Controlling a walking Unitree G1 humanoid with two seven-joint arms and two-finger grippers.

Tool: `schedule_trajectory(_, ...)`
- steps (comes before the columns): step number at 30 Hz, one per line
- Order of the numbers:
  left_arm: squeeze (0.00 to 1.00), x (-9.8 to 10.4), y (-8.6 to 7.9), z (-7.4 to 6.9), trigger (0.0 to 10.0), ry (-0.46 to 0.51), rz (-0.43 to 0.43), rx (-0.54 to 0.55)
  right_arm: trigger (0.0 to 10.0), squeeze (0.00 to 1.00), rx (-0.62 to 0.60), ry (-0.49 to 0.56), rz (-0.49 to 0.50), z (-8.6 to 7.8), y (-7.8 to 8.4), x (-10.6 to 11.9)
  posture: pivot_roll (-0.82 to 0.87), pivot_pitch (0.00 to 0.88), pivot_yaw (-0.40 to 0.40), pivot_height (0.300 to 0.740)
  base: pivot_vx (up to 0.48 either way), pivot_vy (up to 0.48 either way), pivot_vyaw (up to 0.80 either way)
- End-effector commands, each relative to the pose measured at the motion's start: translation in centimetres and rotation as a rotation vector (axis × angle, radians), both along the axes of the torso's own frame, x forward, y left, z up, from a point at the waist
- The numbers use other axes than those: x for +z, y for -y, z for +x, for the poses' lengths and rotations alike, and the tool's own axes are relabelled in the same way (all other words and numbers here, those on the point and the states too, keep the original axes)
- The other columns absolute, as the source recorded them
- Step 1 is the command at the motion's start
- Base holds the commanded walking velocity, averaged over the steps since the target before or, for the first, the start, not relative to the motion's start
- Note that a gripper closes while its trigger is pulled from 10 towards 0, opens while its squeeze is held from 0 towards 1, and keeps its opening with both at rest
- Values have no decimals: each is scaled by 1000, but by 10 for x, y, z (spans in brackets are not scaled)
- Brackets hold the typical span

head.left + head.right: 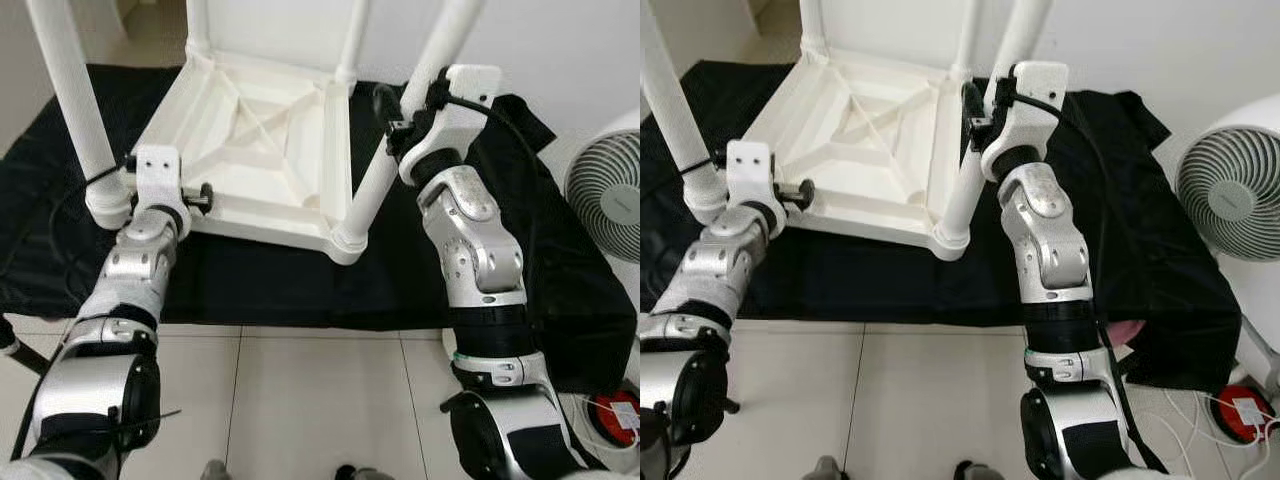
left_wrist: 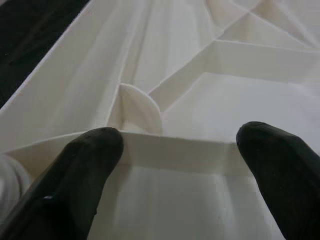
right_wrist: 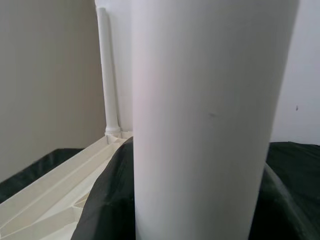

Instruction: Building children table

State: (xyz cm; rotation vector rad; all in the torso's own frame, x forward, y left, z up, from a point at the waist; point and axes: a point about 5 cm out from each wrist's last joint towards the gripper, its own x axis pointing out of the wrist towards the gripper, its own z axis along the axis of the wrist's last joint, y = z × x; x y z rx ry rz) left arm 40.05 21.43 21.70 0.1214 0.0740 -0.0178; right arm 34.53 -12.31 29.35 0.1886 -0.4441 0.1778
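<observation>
Upturned white table (image 1: pixel 262 150), centre frame on black cloth (image 1: pixel 250 280). My right gripper (image 1: pixel 395 125) clenches the near-right leg (image 1: pixel 400 140) to seat it; left gripper (image 1: pixel 200 197), fingers spread, braces the rim.

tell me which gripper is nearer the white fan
Right. The right gripper is around the table leg at the near right corner, on the side of the white fan; the left gripper is at the tabletop's opposite edge.
</observation>
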Motion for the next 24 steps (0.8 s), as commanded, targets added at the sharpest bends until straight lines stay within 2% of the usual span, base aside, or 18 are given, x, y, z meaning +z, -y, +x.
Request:
schedule_trajectory(1,0,103,-56,-16,10000,336,94,337,0,0,-441,-201,211,-3,101,-56,-53,143,24,740,0,0,0)
schedule_trajectory(2,0,114,-46,-15,10000,365,94,301,0,0,-450,-222,239,-2,103,-62,-48,145,21,740,0,0,0)
schedule_trajectory(4,0,114,-46,-15,10000,365,94,301,0,0,-450,-222,239,-2,103,-62,-48,145,21,740,0,0,0)
schedule_trajectory(6,0,133,-25,-14,10000,408,98,225,0,0,-474,-260,237,0,107,-75,-39,148,15,740,0,0,0)
schedule_trajectory(9,0,139,-16,-12,10000,412,101,188,0,0,-487,-274,230,0,108,-81,-39,148,15,740,0,0,0)
schedule_trajectory(12,0,172,43,-11,10000,482,114,11,0,0,-499,-377,207,2,107,-113,-22,163,8,740,0,0,0)
schedule_trajectory(13,0,180,61,-11,10000,493,104,-43,0,0,-502,-424,238,2,107,-127,-17,164,6,740,0,0,0)
schedule_trajectory(15,0,189,80,-11,10000,489,111,-120,0,0,-519,-493,324,1,110,-148,-9,166,5,740,0,0,0)
schedule_trajectory(16,0,189,80,-11,10000,489,111,-120,0,0,-519,-493,324,1,110,-148,-9,166,5,740,0,0,0)
schedule_trajectory(18,0,194,90,-11,10000,490,127,-150,0,0,-534,-537,385,-1,111,-162,-9,166,5,740,0,0,0)
schedule_trajectory(22,0,196,103,-10,10000,478,165,-166,0,0,-545,-558,352,-4,110,-174,0,172,10,740,0,0,0)
schedule_trajectory(24,0,185,112,-6,10000,434,151,-207,0,0,-533,-541,310,-5,109,-173,-1,177,13,740,0,0,0)
